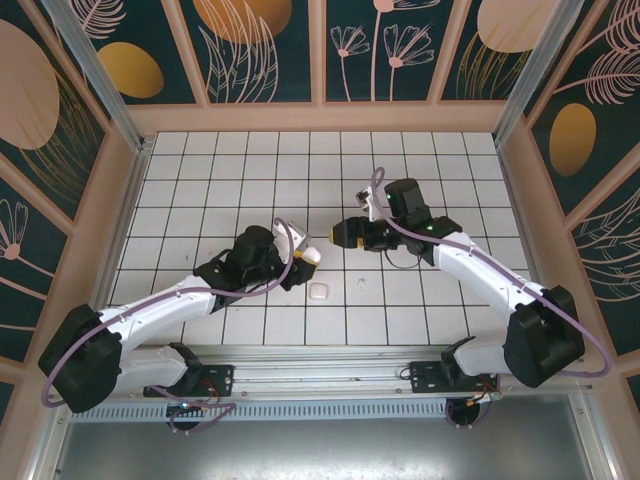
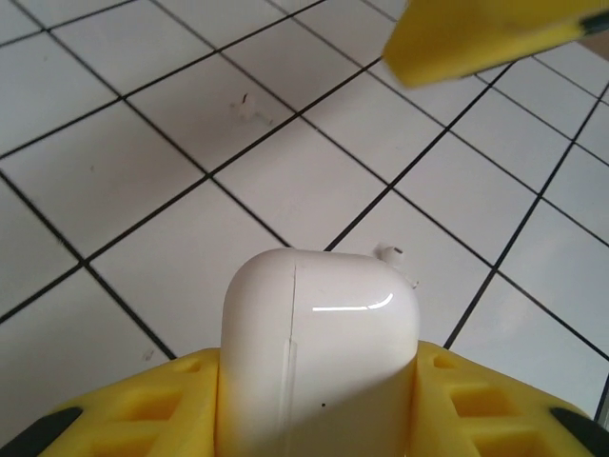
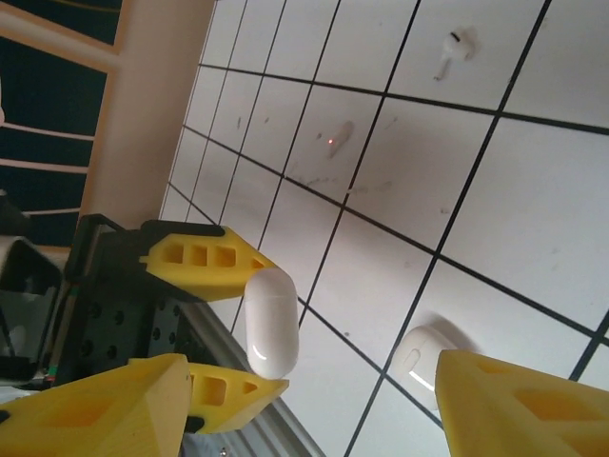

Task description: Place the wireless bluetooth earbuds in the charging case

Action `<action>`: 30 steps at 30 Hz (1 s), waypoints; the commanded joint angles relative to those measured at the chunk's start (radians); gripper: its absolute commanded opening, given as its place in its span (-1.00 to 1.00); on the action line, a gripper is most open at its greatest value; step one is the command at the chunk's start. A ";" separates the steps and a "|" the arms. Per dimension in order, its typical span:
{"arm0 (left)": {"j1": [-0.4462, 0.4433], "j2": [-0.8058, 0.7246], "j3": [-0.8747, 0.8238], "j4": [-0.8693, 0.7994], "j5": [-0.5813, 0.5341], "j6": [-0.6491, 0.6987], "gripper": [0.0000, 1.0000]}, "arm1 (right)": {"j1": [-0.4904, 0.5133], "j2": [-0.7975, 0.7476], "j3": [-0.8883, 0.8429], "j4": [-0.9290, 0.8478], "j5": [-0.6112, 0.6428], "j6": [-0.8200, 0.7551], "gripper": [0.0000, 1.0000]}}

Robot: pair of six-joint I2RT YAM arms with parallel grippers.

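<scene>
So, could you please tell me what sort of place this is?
Probably a robot test cell rather than a home: a white gridded table walled in by leaf-patterned panels and aluminium posts, with a left arm and right arm bolted to a rail at its near edge.

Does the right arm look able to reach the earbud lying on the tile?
Probably yes: the earbud lies uncovered, with nothing against it, and the right pincer is open, empty and close by.

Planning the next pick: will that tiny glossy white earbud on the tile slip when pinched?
Probably slippery: the tiny glossy white plastic earbud is rounded and shiny. Likely light, so a nudge may skid it.
</scene>
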 commanded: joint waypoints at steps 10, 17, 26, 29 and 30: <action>-0.012 0.027 0.084 0.041 0.047 0.081 -0.21 | 0.063 0.099 0.031 0.030 -0.094 -0.027 0.34; -0.015 0.029 0.083 0.031 0.052 0.091 -0.21 | 0.064 0.126 0.024 0.082 -0.145 -0.022 0.05; -0.017 0.038 0.074 0.030 0.020 0.087 -0.04 | 0.063 0.156 0.012 0.158 -0.241 0.010 -0.63; -0.015 0.032 0.074 0.051 -0.047 0.042 0.38 | 0.052 0.139 -0.018 0.228 -0.228 0.061 -0.71; -0.015 0.033 0.084 0.045 -0.091 0.013 0.51 | 0.046 0.127 -0.036 0.273 -0.232 0.089 -0.74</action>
